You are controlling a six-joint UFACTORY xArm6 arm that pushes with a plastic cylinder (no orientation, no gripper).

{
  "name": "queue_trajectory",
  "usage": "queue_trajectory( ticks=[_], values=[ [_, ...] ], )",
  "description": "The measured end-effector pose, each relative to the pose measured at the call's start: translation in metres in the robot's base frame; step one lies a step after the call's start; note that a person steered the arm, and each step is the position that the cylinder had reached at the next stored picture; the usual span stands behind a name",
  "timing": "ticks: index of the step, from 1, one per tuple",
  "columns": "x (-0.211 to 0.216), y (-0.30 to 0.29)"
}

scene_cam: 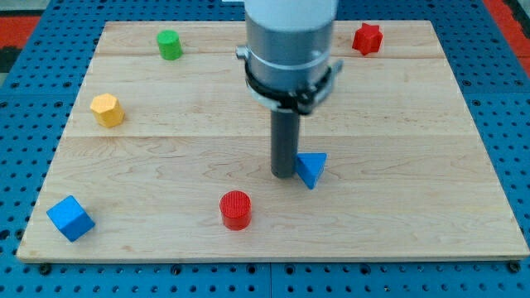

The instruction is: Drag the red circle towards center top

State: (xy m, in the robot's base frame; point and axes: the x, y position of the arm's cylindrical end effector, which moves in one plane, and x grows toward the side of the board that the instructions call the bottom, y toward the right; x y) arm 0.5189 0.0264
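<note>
While tip [284,175] sits just left of blue triangle [311,169], red circle [235,209] stands near, left of it. No gripper, only rod. Circle looks light, hard, slides easily; push low on near side.

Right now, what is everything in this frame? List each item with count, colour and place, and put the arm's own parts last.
red circle: one, red, lower middle of the board, toward the view's bottom
red star-shaped block: one, red, near the view's top right
blue triangle: one, blue, middle of the board, just to the view's right of my tip
blue cube: one, blue, the view's bottom left corner
yellow block: one, yellow, many-sided, the view's left
green cylinder: one, green, the view's top left
wooden board: one, light wood, on a blue pegboard
my tip: one, dark rod end, beside the blue triangle, above and right of the red circle
</note>
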Motion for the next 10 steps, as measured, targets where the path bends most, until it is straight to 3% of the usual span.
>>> queue_trajectory(
  ticks=[1, 2, 3, 4, 5, 7, 8, 9, 10],
  values=[
    [0.045, 0.025],
    [0.088, -0.012],
    [0.086, -0.079],
    [0.040, -0.110],
    [0.011, -0.104],
    [0.084, -0.082],
    [0.069, -0.037],
    [0.035, -0.066],
    [0.030, -0.111]
  ],
)
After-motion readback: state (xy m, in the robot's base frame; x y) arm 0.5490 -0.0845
